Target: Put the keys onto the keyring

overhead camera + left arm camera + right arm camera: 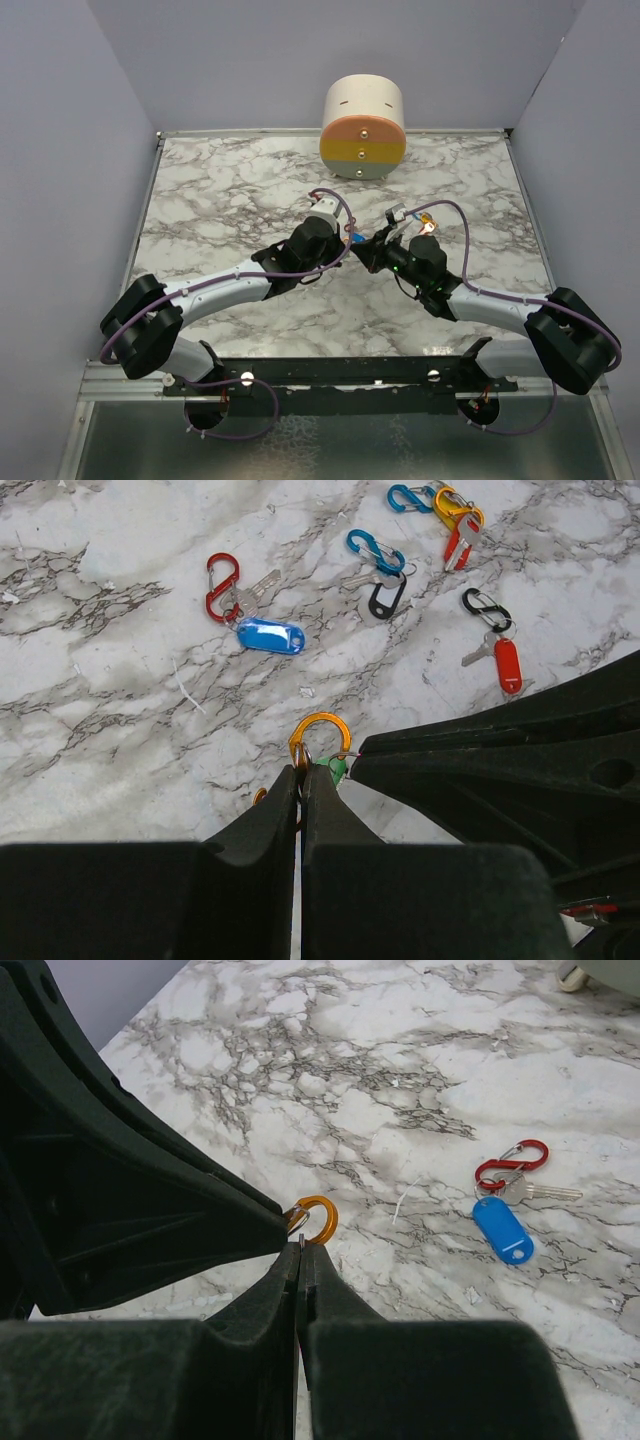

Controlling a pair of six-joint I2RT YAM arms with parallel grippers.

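Both claws are closed, tips meeting over the table [120, 680]. Left gripper [301, 773] pinches the orange clip [320, 738], with a green piece [335, 770] just beside it, mostly hidden. Right gripper [301, 1248] is clamped tight against that clip; we can't tell what it holds. Other keys lie loose beyond: blue-tagged key [270, 636] on a red clip [222, 585], black key [386, 600] on a blue clip [375, 550], red key [508, 665] on a black clip [486, 608].

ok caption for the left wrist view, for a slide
The left gripper and right gripper, both shut, meet at an orange clip over a marble table scattered with clipped keys
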